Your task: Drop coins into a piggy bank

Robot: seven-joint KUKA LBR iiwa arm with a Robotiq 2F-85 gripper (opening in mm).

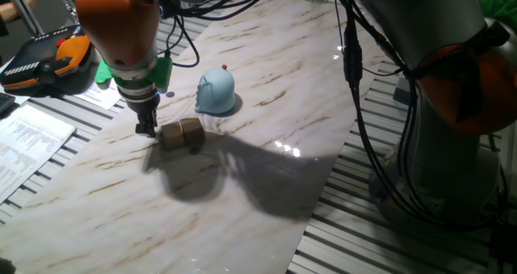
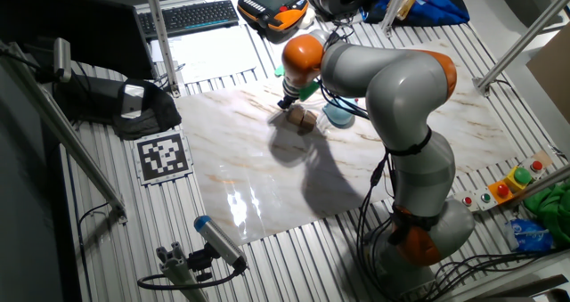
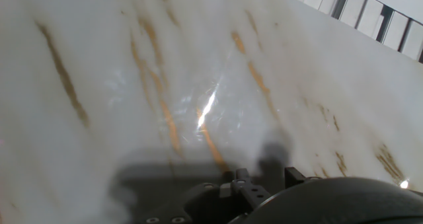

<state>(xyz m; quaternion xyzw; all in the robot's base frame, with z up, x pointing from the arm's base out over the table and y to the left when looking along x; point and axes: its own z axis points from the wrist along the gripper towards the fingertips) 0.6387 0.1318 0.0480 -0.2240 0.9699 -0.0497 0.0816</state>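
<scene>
The jaws are partly open here. The gripper (image 1: 145,128) is down low at the marble bench (image 1: 266,104), tips right beside the pair of tan wooden cubes (image 1: 181,133), and nothing visible is pinched in there. Hand view is mostly streaky marble and shadow, so no help. The light blue piggy bank (image 1: 216,91), red knob on top, sits upright just behind the cubes, near them but apart. One small coin that I can make out, on the marble near the piggy bank.
</scene>
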